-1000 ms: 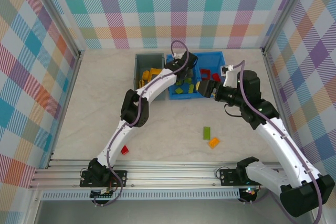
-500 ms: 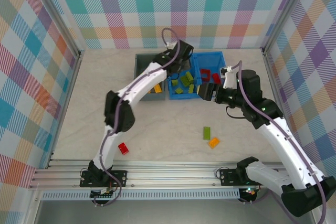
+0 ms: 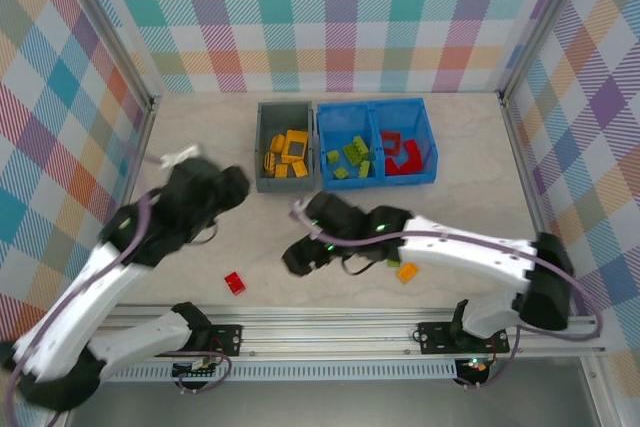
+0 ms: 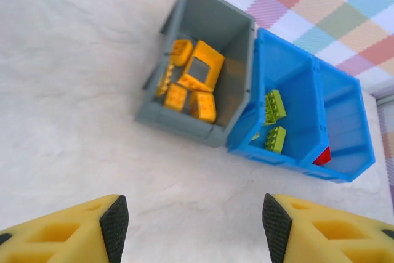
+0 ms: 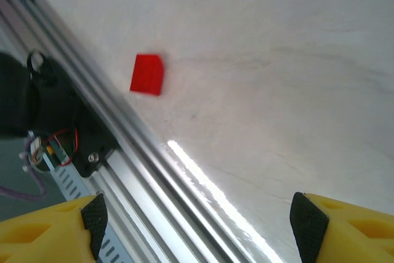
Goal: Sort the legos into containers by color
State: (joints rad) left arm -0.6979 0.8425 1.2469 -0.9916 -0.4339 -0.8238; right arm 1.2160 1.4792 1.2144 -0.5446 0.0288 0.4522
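Right end effector point(image 5: 197, 220), spread wide and empty, hangs near the stray red brick point(image 5: 148, 74), likely set for a grab; left end effector point(image 4: 194, 226), likewise spread, gives room.

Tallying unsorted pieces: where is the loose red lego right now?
In the top external view the red lego lies on the table left of centre, close to the front rail, with the right hand just to its right.

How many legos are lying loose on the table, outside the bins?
2 for sure: a red brick near the front rail and an orange brick beside the right arm. More may be hidden under that arm.
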